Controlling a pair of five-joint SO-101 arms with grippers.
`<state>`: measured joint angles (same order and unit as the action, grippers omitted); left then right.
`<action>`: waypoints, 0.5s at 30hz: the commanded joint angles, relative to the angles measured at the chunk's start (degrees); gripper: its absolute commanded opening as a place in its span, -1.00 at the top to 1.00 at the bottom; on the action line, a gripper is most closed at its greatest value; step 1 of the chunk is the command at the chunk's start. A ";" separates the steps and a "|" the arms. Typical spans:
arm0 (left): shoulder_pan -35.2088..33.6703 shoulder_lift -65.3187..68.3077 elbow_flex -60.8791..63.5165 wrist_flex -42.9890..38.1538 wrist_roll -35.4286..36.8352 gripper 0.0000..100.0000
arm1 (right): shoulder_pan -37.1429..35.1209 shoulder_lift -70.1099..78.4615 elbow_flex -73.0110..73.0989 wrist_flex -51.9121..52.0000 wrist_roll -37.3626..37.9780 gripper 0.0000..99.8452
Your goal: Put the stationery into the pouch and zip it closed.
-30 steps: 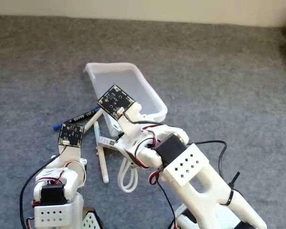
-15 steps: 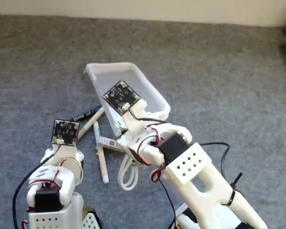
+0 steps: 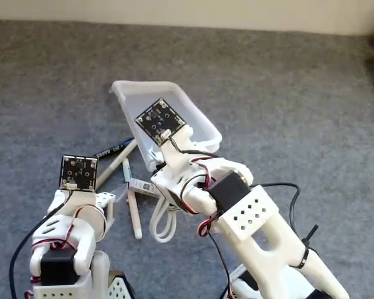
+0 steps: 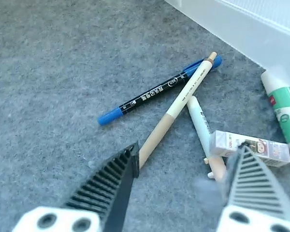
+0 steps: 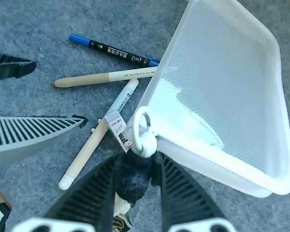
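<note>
**Right tool [image 5: 137, 164] pinching pouch [image 5: 222, 96], left tool [image 4: 187, 152] spread**

Right tool grips the ring-pull corner of the white pouch, whose mouth is open. Left tool is wide apart over the beige pen [image 4: 176, 108], blue marker [image 4: 154, 92], eraser box [image 4: 251, 147] and glue stick [image 4: 282, 108]. All lie on the grey carpet [image 3: 287, 93] just beside the pouch.

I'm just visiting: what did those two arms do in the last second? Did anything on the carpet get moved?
The left end effector, open, rose, away from the blue marker and the beige pen. The right end effector, shut on the pouch at its rim, pushed a little farther away, and the pouch's near corner shifted with it. Marker and pen lay where they were; nothing was picked up or let go.
</note>
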<state>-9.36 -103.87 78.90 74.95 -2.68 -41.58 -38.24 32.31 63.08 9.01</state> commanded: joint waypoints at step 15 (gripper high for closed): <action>8.40 -0.31 1.45 -13.98 8.79 0.38 | -3.65 -0.57 -3.47 -0.84 -4.31 0.99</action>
<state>-2.07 -104.04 79.52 66.07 5.49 -44.57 -38.24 32.31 62.99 5.67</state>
